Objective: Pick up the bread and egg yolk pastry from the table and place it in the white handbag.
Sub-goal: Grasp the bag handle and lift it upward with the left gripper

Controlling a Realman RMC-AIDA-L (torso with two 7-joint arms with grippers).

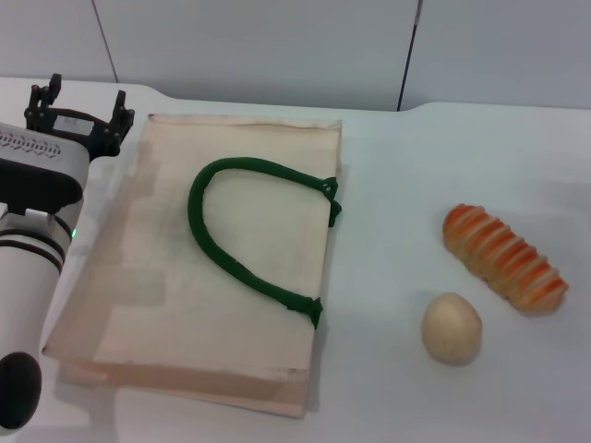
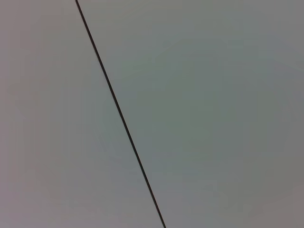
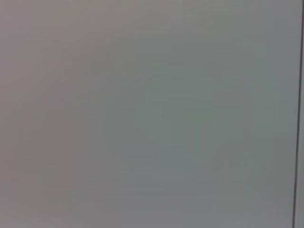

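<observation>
Looking at 0 of 2 done: bread (image 1: 505,257) and egg yolk pastry (image 1: 452,328) sit right of our flat white handbag (image 1: 222,268). Left gripper (image 1: 78,105) spread apart, empty; right one unseen.

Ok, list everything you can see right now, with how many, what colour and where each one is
white handbag: one, cream fabric, lying flat on the table, left of centre in the head view
rope handle: one visible, dark green, looped across the top face of the handbag
bread: one, tan with orange-red stripes, on the table to the right of the handbag
egg yolk pastry: one, pale beige, on the table beside the bread, nearer the robot, close to it but apart
table: one, white, under everything
wall panels: grey, behind the table; both wrist views show only panels like these with a dark seam
left gripper: one, black, fingers spread, by the handbag's far left corner, holding nothing
right gripper: not in view
</observation>
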